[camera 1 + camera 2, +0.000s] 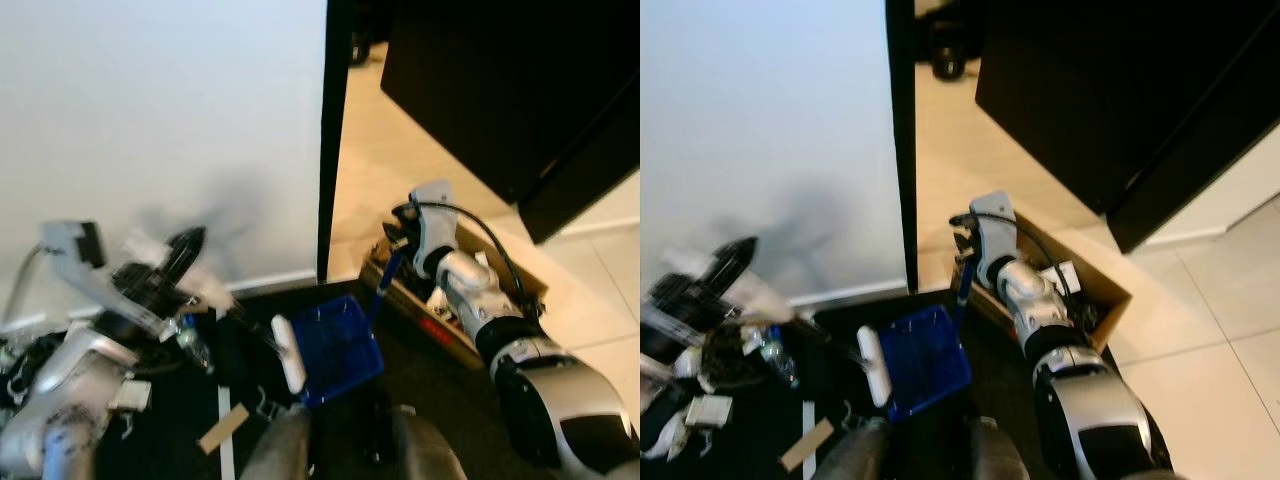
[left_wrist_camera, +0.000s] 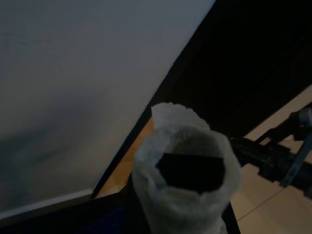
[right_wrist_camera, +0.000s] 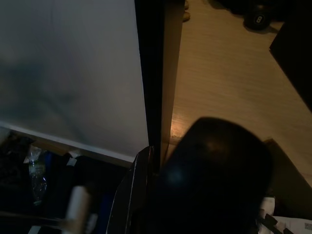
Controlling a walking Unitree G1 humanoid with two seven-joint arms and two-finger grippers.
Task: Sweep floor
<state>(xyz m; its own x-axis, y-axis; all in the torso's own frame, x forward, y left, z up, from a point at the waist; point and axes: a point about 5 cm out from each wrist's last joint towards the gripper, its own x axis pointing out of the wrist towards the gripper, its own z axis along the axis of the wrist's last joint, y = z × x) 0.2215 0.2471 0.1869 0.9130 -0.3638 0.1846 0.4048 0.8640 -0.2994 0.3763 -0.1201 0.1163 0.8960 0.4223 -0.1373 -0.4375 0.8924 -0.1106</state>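
Note:
A blue dustpan (image 1: 340,345) rests tilted on a black mat (image 1: 425,385) in front of me. Its thin blue handle (image 1: 385,282) runs up to my right gripper (image 1: 398,252), which is shut on it. A brush with a white head (image 1: 288,352) lies against the pan's left edge. Its dark shaft leads left to my left gripper (image 1: 190,275), blurred, closed around the white-padded handle end (image 2: 187,180). The right wrist view looks past a dark blob to the brush (image 3: 78,204) below.
An open cardboard box (image 1: 1110,290) stands right of the dustpan on the wooden floor. A plastic bottle (image 1: 195,342), scraps and a cardboard strip (image 1: 222,428) lie on the mat at left. A white wall (image 1: 150,120), a black post (image 1: 335,140) and a dark cabinet (image 1: 520,90) stand ahead.

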